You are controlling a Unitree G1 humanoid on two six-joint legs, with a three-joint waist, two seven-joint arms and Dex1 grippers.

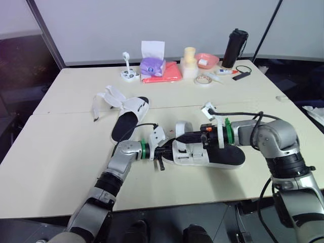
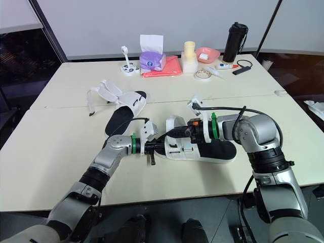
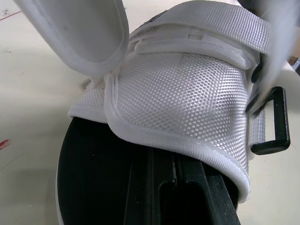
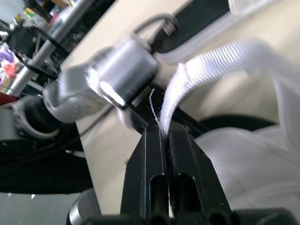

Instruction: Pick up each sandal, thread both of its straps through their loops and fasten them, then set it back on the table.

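A white sandal with a black insole (image 1: 223, 156) lies mid-table between my two grippers. My left gripper (image 1: 166, 152) is at its toe end, with the fingers (image 3: 173, 192) pressed together over the insole, under the edge of the woven white upper. A black plastic loop (image 3: 274, 123) sits just beyond them. My right gripper (image 4: 161, 133) is shut on the frayed end of a white strap (image 4: 220, 58), which arches over the sandal (image 1: 181, 126). The second sandal (image 1: 127, 115) lies at the back left, its straps (image 1: 104, 101) loose on the table.
Along the far edge stand a black bottle (image 1: 235, 48), a pink bowl (image 1: 206, 59), a cream cylinder (image 1: 189, 62), a tape roll (image 1: 204, 80), a purple tissue box (image 1: 152, 65) on a red cloth (image 1: 166, 76), and a small white item (image 1: 129, 73).
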